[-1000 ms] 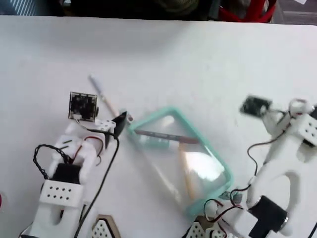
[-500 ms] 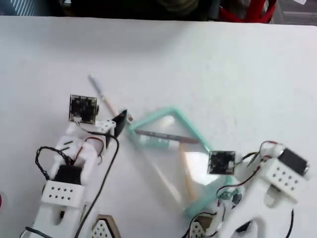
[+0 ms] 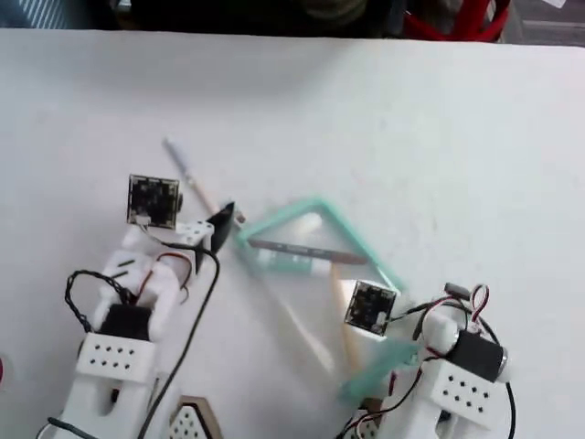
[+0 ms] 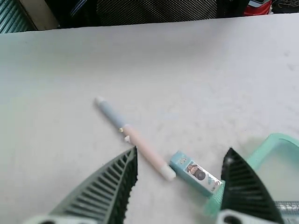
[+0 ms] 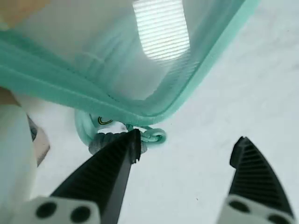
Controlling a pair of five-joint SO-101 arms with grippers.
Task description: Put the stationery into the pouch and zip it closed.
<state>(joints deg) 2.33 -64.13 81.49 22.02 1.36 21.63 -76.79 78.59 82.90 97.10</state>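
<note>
White tabletop (image 3: 411,110), dark clutter (image 3: 228,14) beyond far edge. Left jaws, right jaws wide apart, empty, flanking pouch (image 3: 315,203).

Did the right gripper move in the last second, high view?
Yes. The right gripper swung from off to the right of the pouch in over its near corner, toward the arm bases.

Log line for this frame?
left gripper: open, near pen | pen: outside pouch | right gripper: open, at zipper pull
</note>
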